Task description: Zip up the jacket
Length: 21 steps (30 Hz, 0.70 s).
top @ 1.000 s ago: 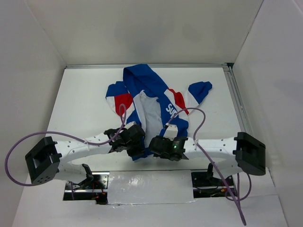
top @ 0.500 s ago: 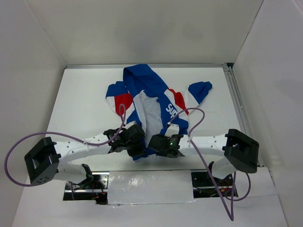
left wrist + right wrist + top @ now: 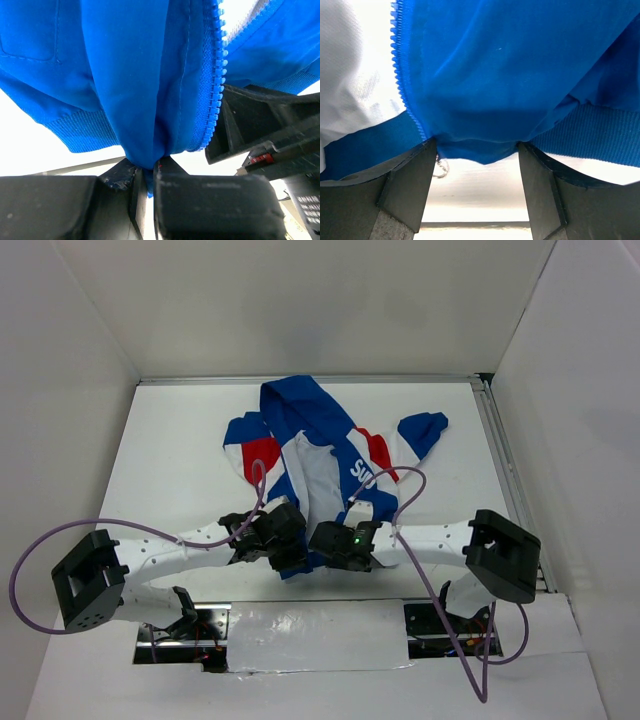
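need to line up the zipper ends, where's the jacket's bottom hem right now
In the top view the hem lies at the table's near middle, pinched by the left gripper, with the right gripper's open jaws straddling it.

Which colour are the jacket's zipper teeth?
Bright blue. The zipper teeth show best in the left wrist view.

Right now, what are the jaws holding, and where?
Left jaws pinch the jacket by its bottom hem beside the zipper. Right jaws stand open around it.
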Available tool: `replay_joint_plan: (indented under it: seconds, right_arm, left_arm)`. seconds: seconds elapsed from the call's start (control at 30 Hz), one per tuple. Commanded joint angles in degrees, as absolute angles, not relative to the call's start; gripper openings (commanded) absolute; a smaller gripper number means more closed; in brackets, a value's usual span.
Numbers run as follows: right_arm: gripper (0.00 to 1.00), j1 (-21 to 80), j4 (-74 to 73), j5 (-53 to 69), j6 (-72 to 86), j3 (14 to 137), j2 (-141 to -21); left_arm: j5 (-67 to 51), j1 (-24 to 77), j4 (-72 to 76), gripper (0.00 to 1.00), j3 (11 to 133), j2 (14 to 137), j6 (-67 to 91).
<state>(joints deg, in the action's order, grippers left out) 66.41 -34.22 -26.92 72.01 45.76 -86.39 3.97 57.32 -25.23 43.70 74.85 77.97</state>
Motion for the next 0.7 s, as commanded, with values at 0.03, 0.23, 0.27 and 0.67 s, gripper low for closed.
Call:
replay_joint_plan:
  seconds: [0.03,0.23,0.27,0.67]
  right_arm:
    - [0.73,66.1,-35.3,-27.6,72.9,48.7,-83.0]
    - [0.76,65.6,-36.3,-26.6,73.1,50.0,-85.7]
    - [0.76,65.5,-36.1,-26.4,73.0,50.2,-86.2]
    - [0.72,63.8,-37.1,-23.4,72.2,52.1,-94.7]
  left_arm:
    - [3.3,57.7,-24.1,0.0,43.7,73.7,77.1]
    - [3.4,57.7,-24.3,0.0,43.2,72.2,77.2]
    - [3.5,57.7,-24.3,0.0,43.1,72.1,77.1]
    - [5.4,57.7,-25.5,0.0,41.9,69.9,78.1]
